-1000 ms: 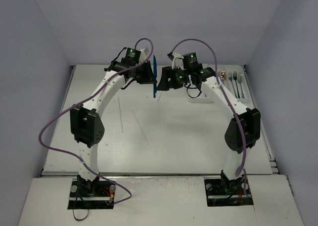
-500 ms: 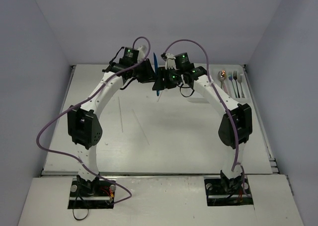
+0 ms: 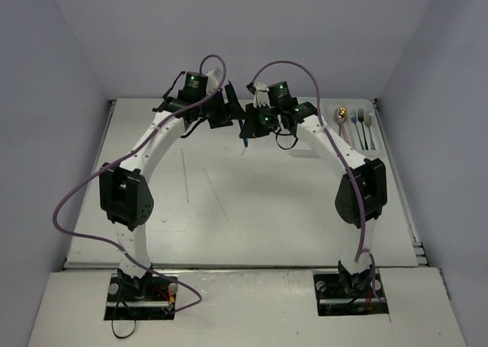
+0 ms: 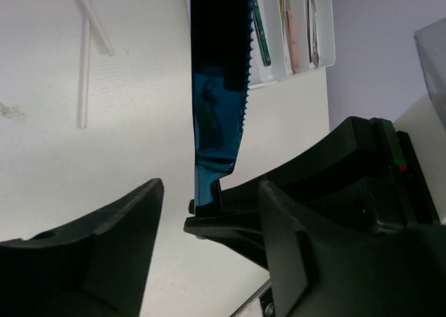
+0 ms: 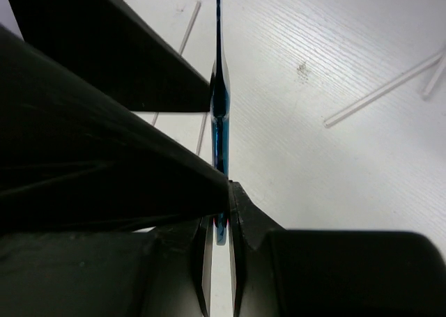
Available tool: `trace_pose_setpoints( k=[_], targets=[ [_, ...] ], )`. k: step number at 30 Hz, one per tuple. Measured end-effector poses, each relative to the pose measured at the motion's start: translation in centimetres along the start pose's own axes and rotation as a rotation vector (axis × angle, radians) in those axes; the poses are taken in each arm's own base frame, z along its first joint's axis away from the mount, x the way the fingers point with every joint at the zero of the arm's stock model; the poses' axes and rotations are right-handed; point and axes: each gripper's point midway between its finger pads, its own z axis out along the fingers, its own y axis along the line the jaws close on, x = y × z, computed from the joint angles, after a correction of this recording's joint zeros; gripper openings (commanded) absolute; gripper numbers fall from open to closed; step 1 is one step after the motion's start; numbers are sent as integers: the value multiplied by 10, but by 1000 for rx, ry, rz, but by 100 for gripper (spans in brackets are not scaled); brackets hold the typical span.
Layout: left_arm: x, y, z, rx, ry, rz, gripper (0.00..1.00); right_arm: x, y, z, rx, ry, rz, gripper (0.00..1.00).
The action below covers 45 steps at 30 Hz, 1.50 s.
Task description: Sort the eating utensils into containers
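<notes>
- The right hand (image 5: 221, 184) is pinching the blue knife (image 4: 219, 87) by one end only, in the air well to the left of the tray (image 4: 293, 75). The rest of the knife hangs free, so a jolt could make it swing or slide out of so small a hold.
- The left hand (image 4: 212, 191) is spread, one finger on either side of the knife close to the pinched end (I judge it is not touching). If it closes off-centre, it could knock the thin blade sideways instead of catching it.
- The two hands are crowded together left of the tray, so a careless move could bump one against the other. If one lets go too early, the knife drops to the tabletop (image 3: 252, 210).
- Pale sticks (image 4: 83, 73) lie on the tabletop farther left of the tray, and a falling knife might scatter them.
- The tray already holds other utensils (image 3: 357, 122) in narrow compartments. A tilted knife could catch a divider or land in the wrong compartment.
</notes>
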Motion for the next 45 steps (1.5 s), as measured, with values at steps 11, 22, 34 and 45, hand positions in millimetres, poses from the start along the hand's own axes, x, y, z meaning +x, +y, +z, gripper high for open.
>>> trace_pose_setpoints(
  k=[11,22,34,45],
  targets=[
    [-3,16,-53,-24,-55,90,81,18,-36,-48,136,-17,-27,0],
    [2,40,-132,-236,-190,374,89,34,-178,-136,607,12,-38,0],
    [17,70,-135,-336,-143,427,89,57,-279,-120,722,161,70,0],
    [17,70,-135,-337,-143,427,89,37,-310,-98,679,114,98,0]
  ],
)
